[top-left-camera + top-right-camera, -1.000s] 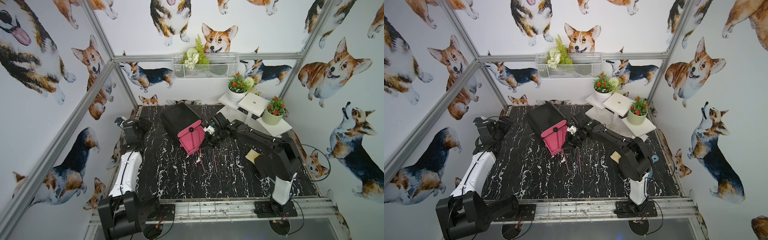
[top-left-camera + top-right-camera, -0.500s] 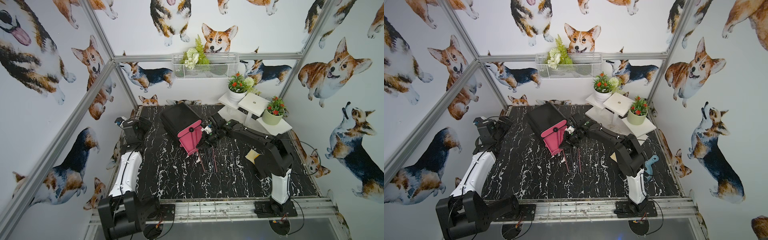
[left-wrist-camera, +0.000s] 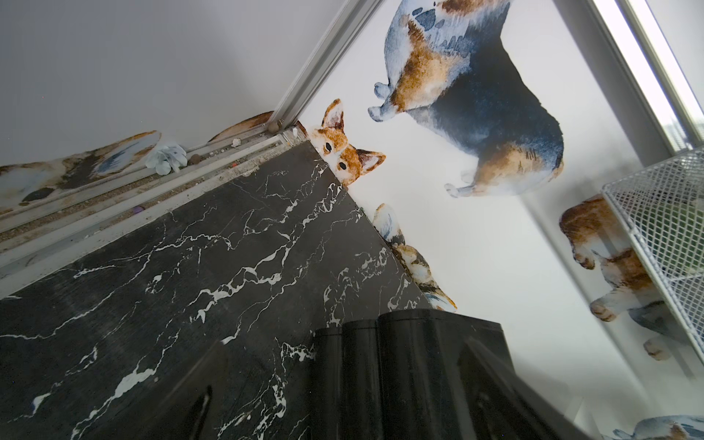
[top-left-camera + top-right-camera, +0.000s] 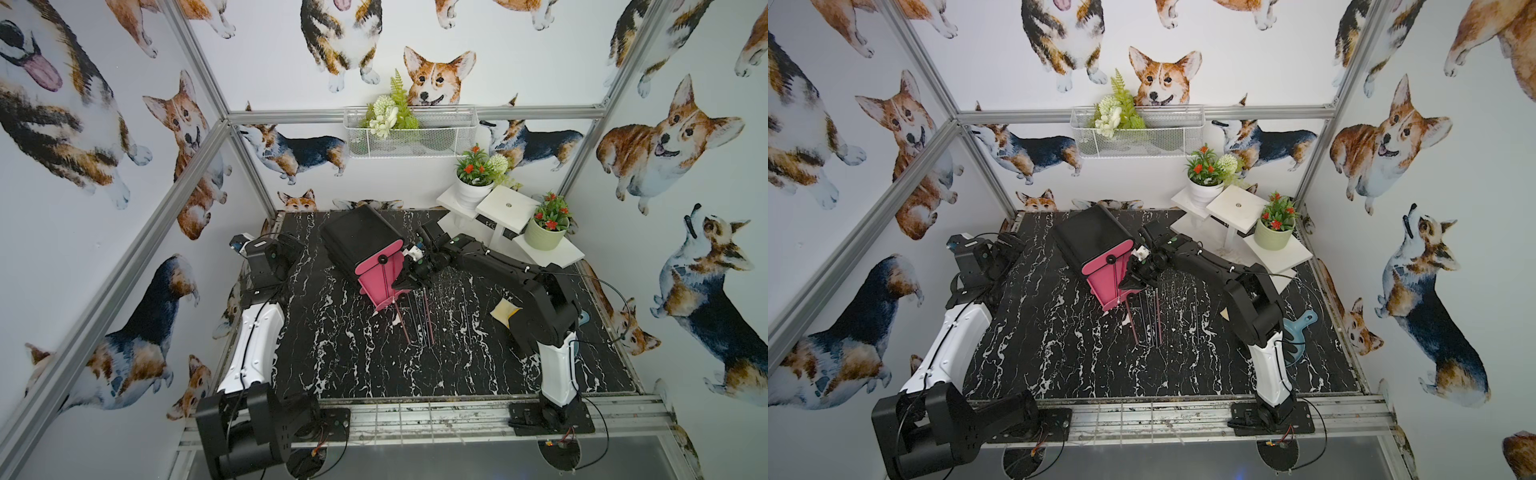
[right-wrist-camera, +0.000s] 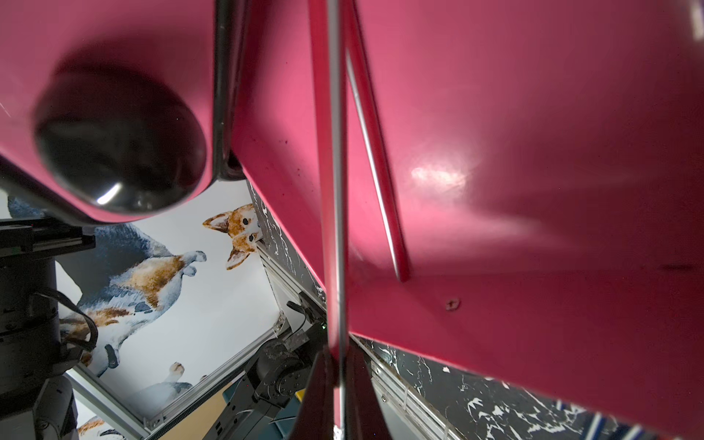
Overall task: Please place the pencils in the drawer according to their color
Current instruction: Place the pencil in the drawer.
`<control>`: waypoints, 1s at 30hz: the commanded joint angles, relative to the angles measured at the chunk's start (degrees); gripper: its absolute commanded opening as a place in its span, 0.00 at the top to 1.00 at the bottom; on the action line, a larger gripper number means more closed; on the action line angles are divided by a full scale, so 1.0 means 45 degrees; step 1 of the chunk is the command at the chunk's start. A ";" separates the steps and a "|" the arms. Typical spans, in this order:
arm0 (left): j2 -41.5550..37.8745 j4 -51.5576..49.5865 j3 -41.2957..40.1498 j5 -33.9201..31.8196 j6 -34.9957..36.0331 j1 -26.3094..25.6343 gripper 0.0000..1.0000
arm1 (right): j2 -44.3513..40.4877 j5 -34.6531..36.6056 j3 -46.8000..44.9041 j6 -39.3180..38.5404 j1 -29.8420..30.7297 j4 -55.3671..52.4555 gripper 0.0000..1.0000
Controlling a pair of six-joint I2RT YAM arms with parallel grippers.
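1. The table [image 4: 353, 365] carries the drawer cabinet [image 4: 357, 237] at its rear centre, with one pink tray [image 4: 374, 286] pulled out. Which level it is cannot be told.
2. The right gripper [image 4: 401, 284] sits just beside that tray. It is the nearer arm by far.
3. The left gripper [image 4: 286, 249] stands with its jaws fully apart and empty, well clear of the work.
4. The right jaws are clamped on a held pencil [image 5: 335, 190], apparently pink. Its long axis crosses the tray at a slight angle to the pink pencil [image 5: 375, 171] lying inside.
5. The loose pencils [image 4: 417, 318] lie on the table in front of the gripper, roughly parallel, pointing toward the front edge.
6. The coming release probably depends on the held pencil running lengthwise over the tray before the jaws part.
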 commanded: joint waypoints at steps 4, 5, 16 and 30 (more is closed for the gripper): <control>0.0029 0.0234 0.0037 0.0048 0.0158 0.0007 0.00 | 0.0531 0.0515 0.0746 -0.0285 -0.0013 -0.0472 1.00; 0.0027 0.0242 0.0037 0.0063 0.0158 0.0007 0.00 | 0.0599 0.0625 0.0863 -0.0340 -0.0004 -0.0572 1.00; 0.0039 0.0284 0.0017 0.0087 0.0139 0.0008 0.00 | 0.1224 0.1112 0.1714 -0.0506 0.0003 -0.0981 1.00; 0.0076 0.0360 -0.0041 0.0128 0.0114 0.0007 0.00 | 0.1608 0.1078 0.2123 -0.0038 0.0100 -0.0398 0.89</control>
